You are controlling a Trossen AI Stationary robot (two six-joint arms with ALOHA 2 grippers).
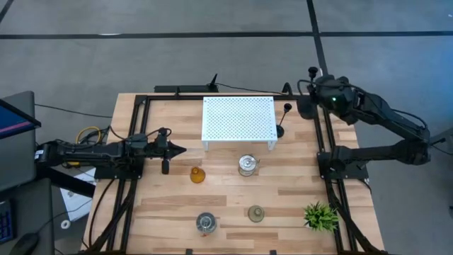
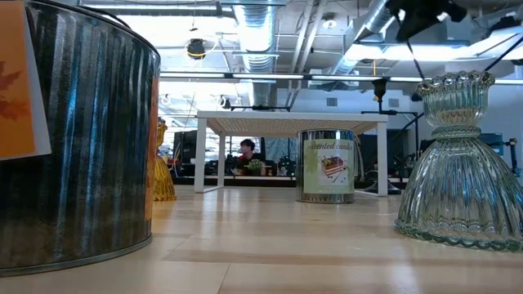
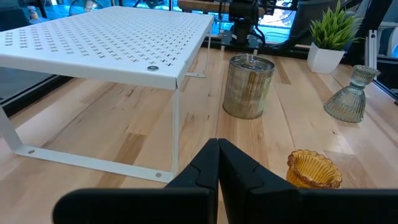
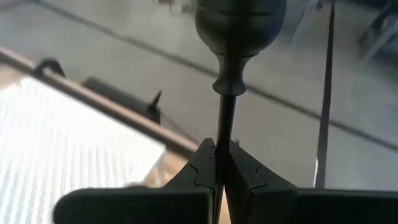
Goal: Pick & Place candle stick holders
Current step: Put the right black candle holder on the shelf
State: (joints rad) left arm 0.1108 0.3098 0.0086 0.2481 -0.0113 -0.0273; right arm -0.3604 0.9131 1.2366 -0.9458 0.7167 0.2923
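My right gripper (image 4: 221, 155) is shut on a black thin-stemmed candle stick holder, whose cup (image 4: 239, 25) rises ahead of the fingertips. It hangs high over the table's far right corner (image 1: 312, 71). A second black holder (image 1: 284, 120) stands on its round base just right of the white stand. On the table stand an amber glass holder (image 1: 197, 174), a grey-green one (image 1: 255, 213) and two silvery jar-like ones (image 1: 248, 165) (image 1: 206, 223). My left gripper (image 1: 173, 149) waits shut at the table's left side, level, pointing past the amber holder (image 3: 314, 169). My right gripper pinches the black holder's thin stem (image 4: 224, 121) between its two fingers, a little below the cup. The stem runs up between the fingertips, cup end leading. The lower stem and base are hidden behind the gripper. The holder is lifted clear of the table.
A white perforated stand (image 1: 238, 119) stands on legs at the table's far middle. A spiky green plant (image 1: 320, 216) sits at the near right corner. The amber holder and a silvery jar stand between the stand and the near row of holders. In the low view the nearest jar (image 2: 73, 139) fills the left.
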